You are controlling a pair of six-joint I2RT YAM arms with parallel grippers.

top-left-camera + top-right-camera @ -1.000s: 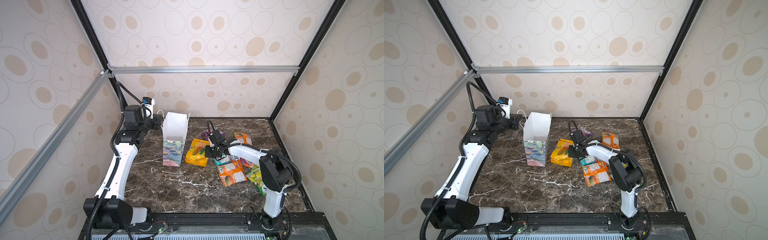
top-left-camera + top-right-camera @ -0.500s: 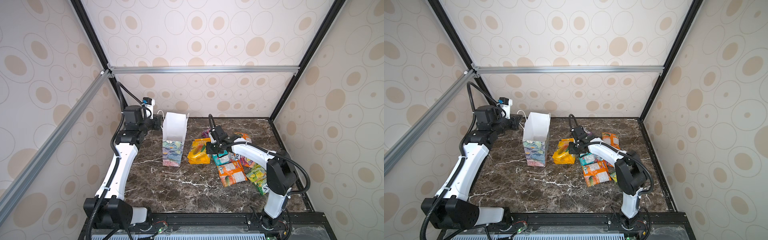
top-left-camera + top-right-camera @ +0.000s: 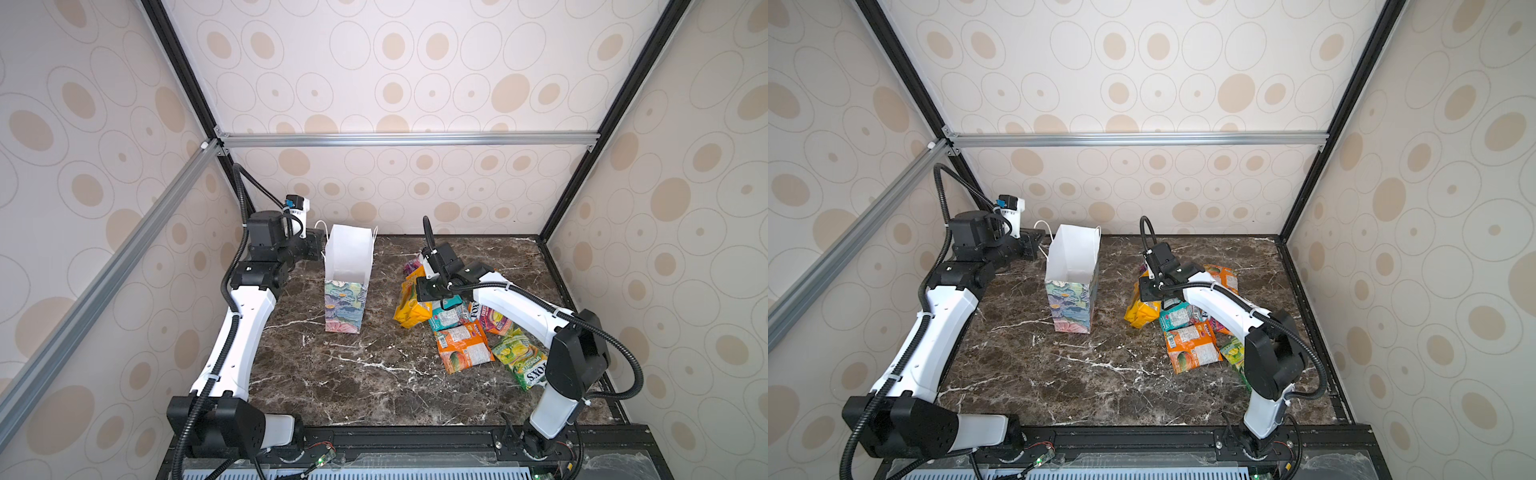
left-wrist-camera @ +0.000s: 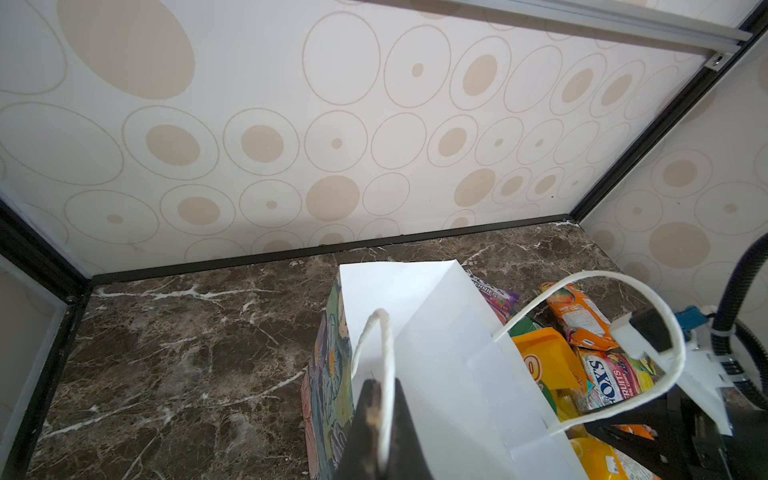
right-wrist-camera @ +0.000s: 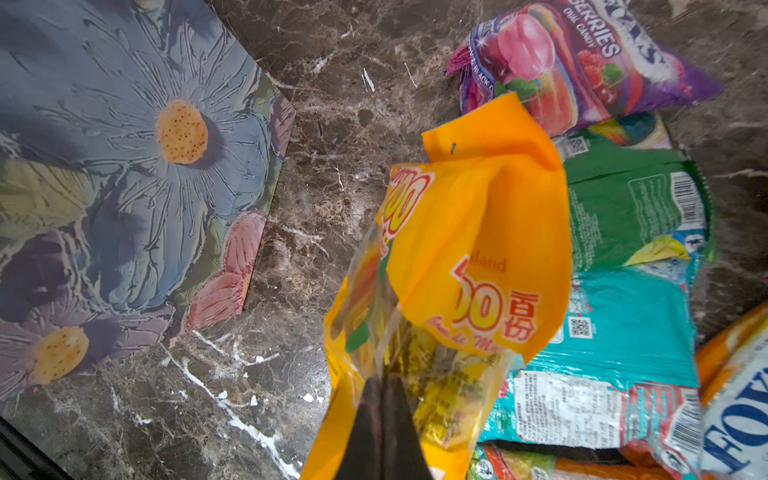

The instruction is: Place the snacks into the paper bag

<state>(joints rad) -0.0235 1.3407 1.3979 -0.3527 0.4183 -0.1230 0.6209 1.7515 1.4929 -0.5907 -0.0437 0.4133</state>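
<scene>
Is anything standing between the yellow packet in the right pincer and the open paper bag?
Nothing visible. Only bare table lies between the yellow packet and the paper bag, whose mouth stands open.

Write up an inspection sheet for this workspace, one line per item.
Surface: dark marble tabletop with white veins, no spill seen.
Job's things: paper bag upright and open, no packet seen inside; yellow packet gripped; teal packet, orange packet, green packet and others heaped by the right arm.
Clutter: nothing seen.
Grippers: left gripper shut on the bag's cord handle; right gripper shut on the yellow packet.
Cables: black conduit loops along each arm.
Surroundings: circle-patterned walls, aluminium frame.
</scene>
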